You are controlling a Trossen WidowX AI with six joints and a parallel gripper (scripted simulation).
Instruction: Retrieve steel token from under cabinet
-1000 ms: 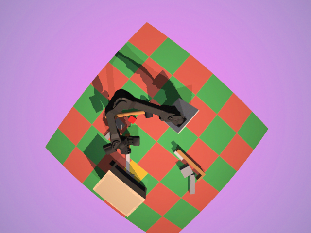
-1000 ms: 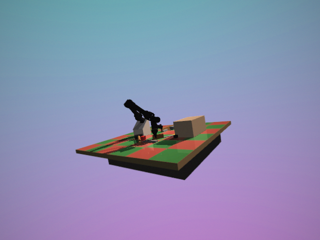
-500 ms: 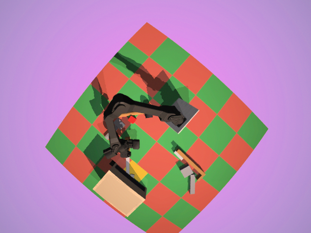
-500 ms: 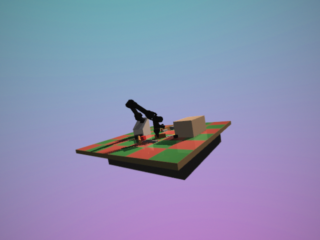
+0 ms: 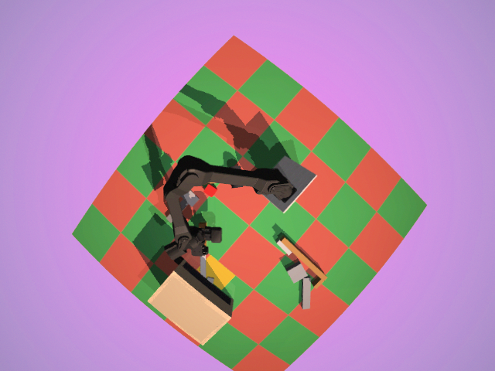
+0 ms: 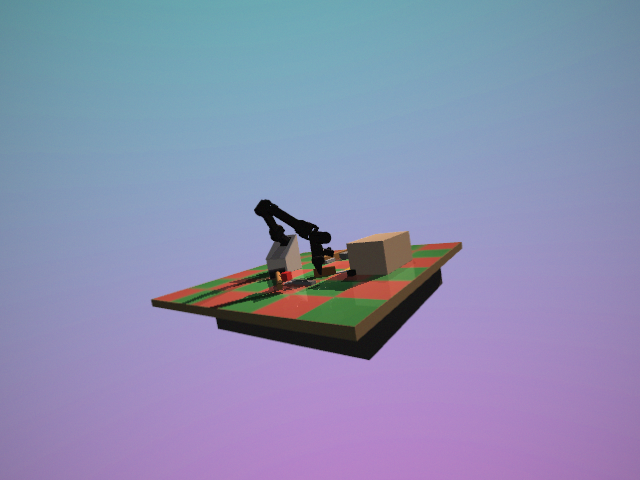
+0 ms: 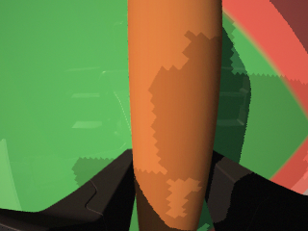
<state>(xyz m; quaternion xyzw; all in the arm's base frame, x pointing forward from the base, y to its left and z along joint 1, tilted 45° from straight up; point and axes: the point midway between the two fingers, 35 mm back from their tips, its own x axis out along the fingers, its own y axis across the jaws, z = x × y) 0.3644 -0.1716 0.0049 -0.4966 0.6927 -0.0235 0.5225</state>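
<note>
My gripper (image 5: 204, 249) (image 6: 319, 272) (image 7: 167, 157) is shut on the orange handle (image 7: 175, 96) of a tool, low over the table. The tool's thin grey shaft (image 5: 203, 264) points from the gripper towards the cabinet (image 5: 189, 307) (image 6: 366, 257) and passes over the left part of the yellow marked area (image 5: 221, 272). A small grey piece (image 5: 209, 280) shows at the shaft's far end, over the marked area beside the dark cabinet front (image 5: 206, 282). I cannot tell whether it is the tool's end or the token. No token can be made out for sure, and the vent slots are not clear.
A red cube (image 5: 210, 189) (image 6: 286, 276) and a grey block (image 5: 191, 198) lie below the arm. To the right are a long orange piece (image 5: 303, 259), a white block (image 5: 285, 246), a grey block (image 5: 296, 272) and a pale bar (image 5: 305, 293). The arm's base stands on a grey sloped box (image 5: 298, 175).
</note>
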